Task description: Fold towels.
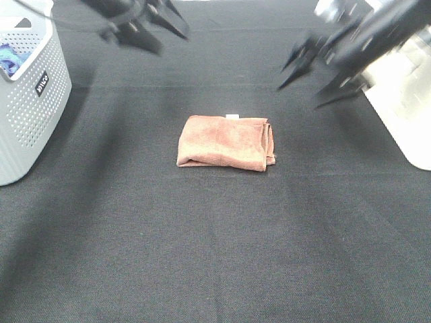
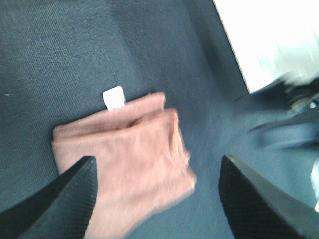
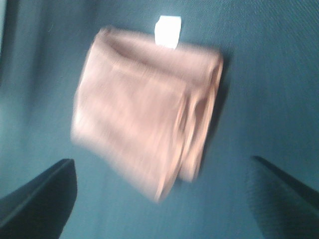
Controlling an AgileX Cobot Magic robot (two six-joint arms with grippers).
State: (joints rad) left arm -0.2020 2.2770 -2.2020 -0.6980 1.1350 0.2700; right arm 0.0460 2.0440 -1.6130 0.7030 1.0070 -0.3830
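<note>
The reddish-brown towel (image 1: 227,142) lies folded into a small rectangle on the black table, its white tag (image 1: 231,117) at the far edge. It also shows in the left wrist view (image 2: 127,154) and the right wrist view (image 3: 144,117), blurred. My left gripper (image 1: 158,30) is open and empty, raised above the table's far side, just left of centre. My right gripper (image 1: 310,84) is open and empty, raised to the far right of the towel. Neither touches the cloth.
A white perforated basket (image 1: 30,101) stands at the left edge with a blue cloth (image 1: 12,57) inside. A white container (image 1: 407,108) stands at the right edge. The black table cloth (image 1: 215,242) spreads around the towel.
</note>
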